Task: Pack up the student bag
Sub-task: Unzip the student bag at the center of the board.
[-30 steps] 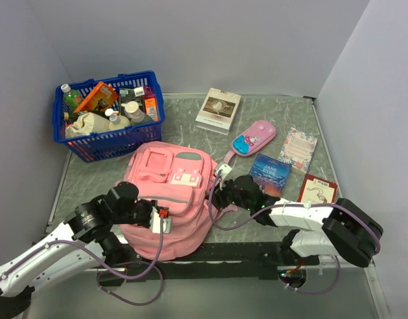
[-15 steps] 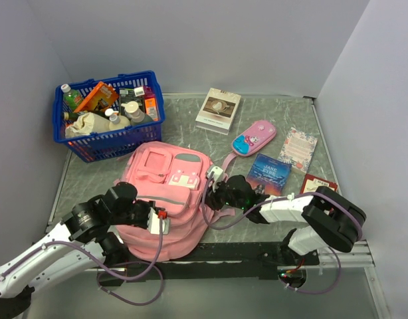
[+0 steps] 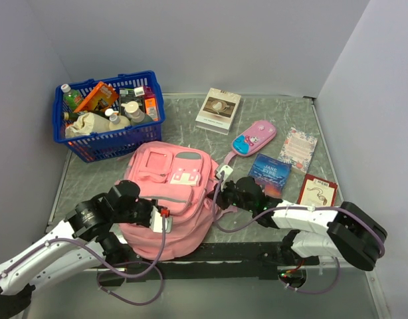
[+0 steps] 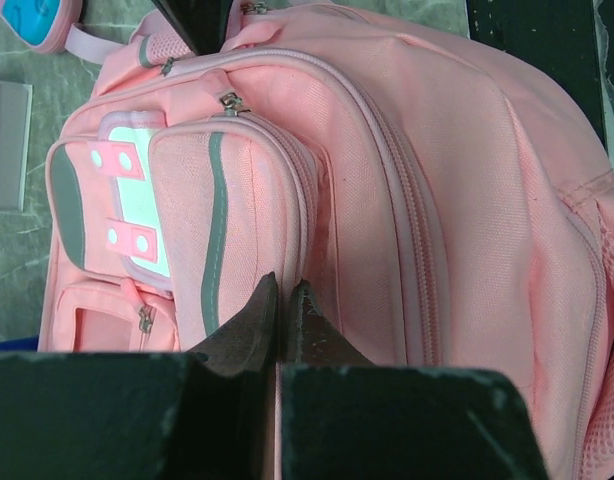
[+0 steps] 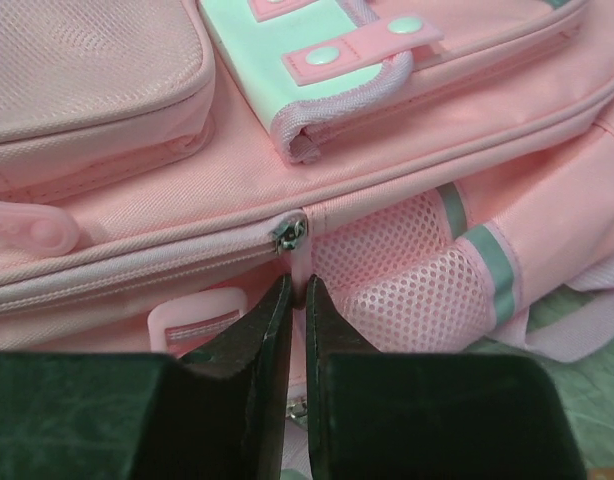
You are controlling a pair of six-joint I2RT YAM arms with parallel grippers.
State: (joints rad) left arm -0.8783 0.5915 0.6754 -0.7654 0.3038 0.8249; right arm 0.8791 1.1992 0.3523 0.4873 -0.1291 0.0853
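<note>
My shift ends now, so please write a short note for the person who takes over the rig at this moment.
Left hand: shut, tips against the backpack front; cloth pinched or not, cannot tell.
Right hand: shut on the zipper pull at the backpack's side.
The backpack lies front up, zipper closed.
Done: pull gripped. Left: unzip, put in the pencil case and books lying to its right.

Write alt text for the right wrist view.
The right hand pinches the pink zipper pull of the student bag, its two dark fingers nearly together just below the metal slider. A mesh side pocket lies to the right, a white patch with pink snap tabs above.
</note>
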